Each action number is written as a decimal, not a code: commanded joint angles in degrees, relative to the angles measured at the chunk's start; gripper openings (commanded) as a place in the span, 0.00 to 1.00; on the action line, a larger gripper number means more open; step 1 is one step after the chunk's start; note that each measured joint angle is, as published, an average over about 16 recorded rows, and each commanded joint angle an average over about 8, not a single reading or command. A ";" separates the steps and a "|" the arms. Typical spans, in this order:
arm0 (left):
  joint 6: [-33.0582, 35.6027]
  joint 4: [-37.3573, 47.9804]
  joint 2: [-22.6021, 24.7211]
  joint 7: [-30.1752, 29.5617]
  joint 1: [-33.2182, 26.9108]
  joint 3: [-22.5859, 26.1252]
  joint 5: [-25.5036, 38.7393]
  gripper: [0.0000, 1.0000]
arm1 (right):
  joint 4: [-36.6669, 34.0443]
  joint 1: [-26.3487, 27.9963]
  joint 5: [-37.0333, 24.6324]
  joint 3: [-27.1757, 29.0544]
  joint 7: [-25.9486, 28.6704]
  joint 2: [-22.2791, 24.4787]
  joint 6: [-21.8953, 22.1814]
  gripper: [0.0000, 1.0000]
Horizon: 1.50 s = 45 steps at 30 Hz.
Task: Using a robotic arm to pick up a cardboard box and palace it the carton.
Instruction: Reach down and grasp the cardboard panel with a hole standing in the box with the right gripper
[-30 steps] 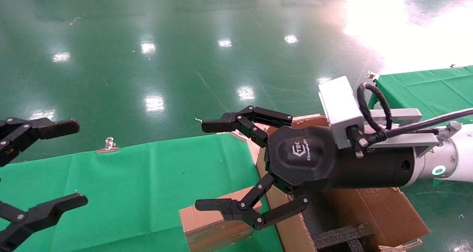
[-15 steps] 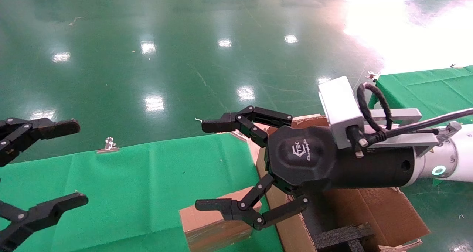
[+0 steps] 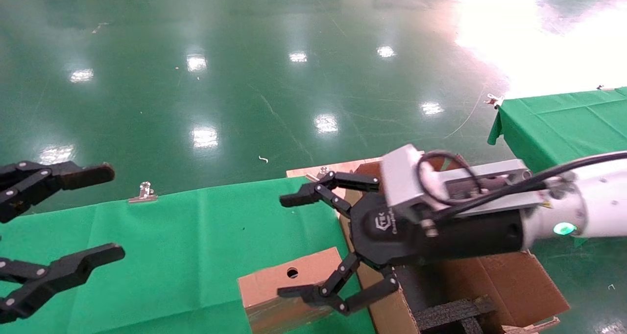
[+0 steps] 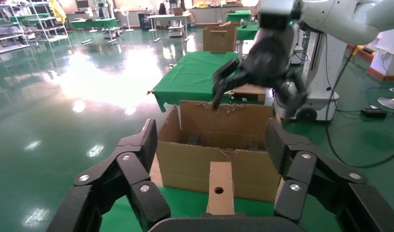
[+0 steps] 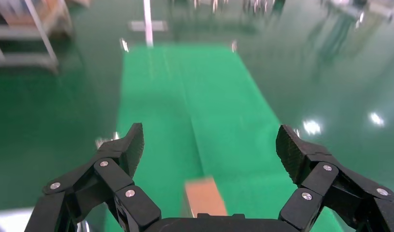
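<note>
The small brown cardboard box (image 3: 274,281), with a round hole in its top, lies on the green cloth table (image 3: 186,246) against the wall of the large carton (image 3: 504,280). The white robotic arm (image 3: 597,202) carries my right gripper (image 3: 291,246), which is open and hangs just above the box, its fingers spread over the box's carton-side end without touching it. The right wrist view shows the box (image 5: 203,197) below the open right gripper (image 5: 209,145). My left gripper (image 3: 110,210) is open and empty at the far left. In its wrist view the left gripper (image 4: 212,140) faces the box (image 4: 220,188) and carton (image 4: 195,162).
Black foam inserts (image 3: 455,312) sit inside the carton. A metal clip (image 3: 143,192) holds the cloth at the table's far edge. A second green-covered table (image 3: 558,118) stands at the right. Glossy green floor (image 3: 245,79) lies beyond.
My right gripper has dropped lower and drawn back a little to the right, uncovering the box's top and its hole. My left gripper has closed slightly.
</note>
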 commanded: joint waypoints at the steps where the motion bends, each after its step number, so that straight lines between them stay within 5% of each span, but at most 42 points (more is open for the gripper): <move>1: 0.00 0.00 0.00 0.00 0.00 0.00 0.00 0.00 | 0.62 2.16 -4.18 -1.77 1.04 -0.21 -0.27 1.00; 24: 0.00 0.00 0.00 0.00 0.00 0.00 0.00 0.00 | -4.00 17.66 -35.41 -20.84 1.52 -16.45 -3.07 1.00; 25: 0.00 0.00 0.00 0.00 0.00 0.00 0.00 0.06 | -4.35 18.30 -36.31 -21.72 1.35 -17.16 -3.17 1.00; 32: 0.00 0.00 0.00 0.00 0.00 0.00 0.00 0.94 | -6.58 21.62 -39.32 -26.94 0.37 -20.46 -3.46 1.00; 34: 0.00 0.00 0.00 0.00 0.00 0.00 0.00 1.00 | -7.12 22.22 -39.41 -28.11 0.05 -20.94 -3.43 0.88; 41: -0.01 0.00 0.00 0.00 0.00 0.00 -0.01 1.00 | -8.27 23.69 -39.41 -30.87 -0.87 -21.78 -3.28 0.04; 45: -0.02 0.01 -0.01 0.01 0.01 0.00 -0.01 1.00 | -8.56 24.11 -39.42 -31.43 -0.94 -21.97 -3.20 0.00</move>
